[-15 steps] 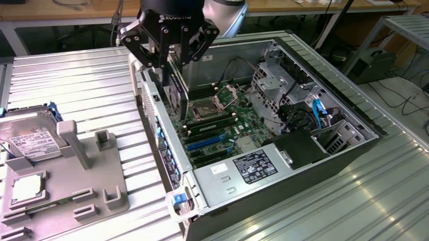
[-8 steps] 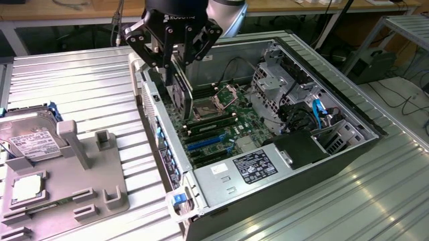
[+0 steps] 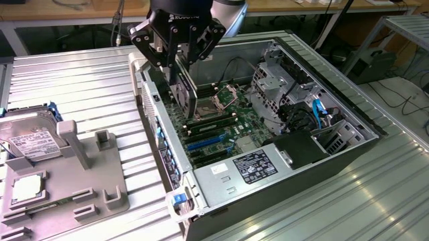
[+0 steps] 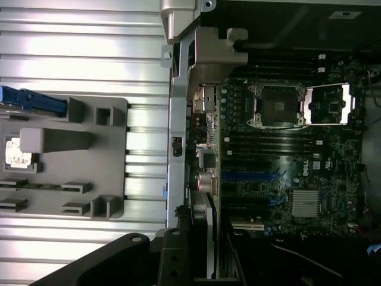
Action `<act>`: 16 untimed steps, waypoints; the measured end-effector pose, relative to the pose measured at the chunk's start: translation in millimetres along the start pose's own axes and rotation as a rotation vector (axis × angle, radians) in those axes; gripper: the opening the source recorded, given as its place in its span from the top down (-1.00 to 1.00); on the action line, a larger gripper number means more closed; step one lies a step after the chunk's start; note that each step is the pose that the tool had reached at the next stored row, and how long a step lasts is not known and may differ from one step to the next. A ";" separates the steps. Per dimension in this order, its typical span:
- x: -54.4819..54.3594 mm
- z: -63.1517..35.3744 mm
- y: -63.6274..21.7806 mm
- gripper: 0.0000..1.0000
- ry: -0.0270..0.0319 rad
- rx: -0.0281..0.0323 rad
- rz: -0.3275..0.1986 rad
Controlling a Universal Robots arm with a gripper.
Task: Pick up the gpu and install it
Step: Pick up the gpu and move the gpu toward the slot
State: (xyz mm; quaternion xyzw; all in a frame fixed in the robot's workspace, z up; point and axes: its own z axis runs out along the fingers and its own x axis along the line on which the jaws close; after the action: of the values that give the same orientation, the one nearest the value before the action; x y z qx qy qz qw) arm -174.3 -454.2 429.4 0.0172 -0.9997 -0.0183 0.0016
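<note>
Ribbed metal worktop (image 3: 80, 85) carries an open grey computer case (image 3: 348, 125). Over its green motherboard (image 3: 224, 128), the black gripper (image 3: 180, 75) has its fingers clamped on the thin green-and-black gpu card (image 3: 186, 100), which hangs upright. Likely stiff, light and fragile — best gripped by the board's edges, not the fan.

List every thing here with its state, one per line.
gpu: held on edge over motherboard, not in a slot
gripper: shut on gpu
case: on its side, open
CPU socket: lid open
hard drive: resting on tray
CPU chip: flat on tray
</note>
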 end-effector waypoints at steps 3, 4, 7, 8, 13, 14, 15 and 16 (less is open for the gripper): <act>-1.9 0.0 0.0 0.44 0.0001 0.0000 -0.004; -2.9 0.0 -0.1 0.44 0.0003 0.0000 -0.005; -5.5 0.0 -0.2 0.44 0.0004 0.0000 -0.009; -7.3 0.0 -0.2 0.44 0.0004 0.0000 -0.011; -35.6 0.0 -1.2 0.44 0.0020 0.0001 -0.056; -41.8 -0.1 -1.5 0.44 0.0024 0.0001 -0.065; -45.6 -0.1 -1.5 0.44 0.0026 0.0002 -0.071; -51.7 0.8 -1.8 0.44 0.0026 0.0000 -0.073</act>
State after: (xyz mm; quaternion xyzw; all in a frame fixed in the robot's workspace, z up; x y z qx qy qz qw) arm -122.6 -454.2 428.4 0.0536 -0.9984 -0.0183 0.0022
